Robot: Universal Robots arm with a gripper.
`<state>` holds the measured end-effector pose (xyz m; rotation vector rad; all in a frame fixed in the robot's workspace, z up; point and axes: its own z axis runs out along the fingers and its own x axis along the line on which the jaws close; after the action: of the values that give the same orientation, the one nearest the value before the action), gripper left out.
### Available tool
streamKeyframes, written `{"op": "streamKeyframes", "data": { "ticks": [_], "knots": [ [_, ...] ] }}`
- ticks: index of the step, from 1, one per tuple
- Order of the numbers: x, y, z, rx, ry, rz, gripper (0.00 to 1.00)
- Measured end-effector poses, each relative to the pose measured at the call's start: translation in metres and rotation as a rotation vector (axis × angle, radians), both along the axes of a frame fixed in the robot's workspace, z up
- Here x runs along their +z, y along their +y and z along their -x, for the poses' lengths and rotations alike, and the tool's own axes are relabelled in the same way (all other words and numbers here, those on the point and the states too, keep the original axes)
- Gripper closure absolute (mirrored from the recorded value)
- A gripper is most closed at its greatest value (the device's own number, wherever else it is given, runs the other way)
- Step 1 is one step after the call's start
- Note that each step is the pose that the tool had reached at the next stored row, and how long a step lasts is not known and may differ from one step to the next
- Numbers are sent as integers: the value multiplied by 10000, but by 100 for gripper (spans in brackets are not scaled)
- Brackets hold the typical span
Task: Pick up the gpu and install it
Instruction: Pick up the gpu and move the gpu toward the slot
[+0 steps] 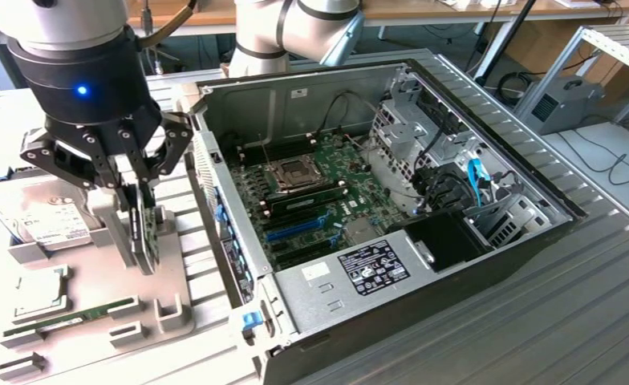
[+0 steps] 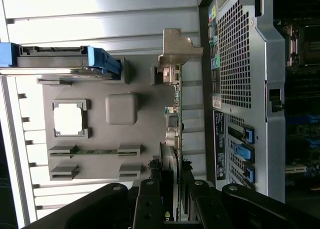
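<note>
The gpu [image 1: 144,241] is a slim dark card standing on edge over the grey parts fixture [image 1: 100,277], to the exterior view's left of the open computer case [image 1: 293,96]. My gripper [image 1: 135,191] comes down from above and is shut on the card's upper edge, one finger on each face. In the wrist view the gpu [image 2: 176,114] appears edge-on, running away from my gripper [image 2: 172,194] to its pale metal bracket [image 2: 176,48]. I cannot tell whether its lower edge still touches the fixture.
The case lies open with the motherboard [image 1: 314,192] and blue expansion slots [image 1: 293,230] exposed. On the fixture are a hard drive [image 1: 47,220], a processor [image 1: 31,293] and a green memory stick [image 1: 74,314]. A second robot arm [image 1: 293,32] stands behind the case.
</note>
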<state>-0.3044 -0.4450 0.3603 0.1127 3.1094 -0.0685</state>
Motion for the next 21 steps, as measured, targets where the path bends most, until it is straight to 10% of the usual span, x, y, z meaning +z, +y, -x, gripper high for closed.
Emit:
{"op": "streamKeyframes", "data": {
  "ticks": [21],
  "knots": [
    [101, 0, 0, 0, 0, 0, 74]
  ]
}}
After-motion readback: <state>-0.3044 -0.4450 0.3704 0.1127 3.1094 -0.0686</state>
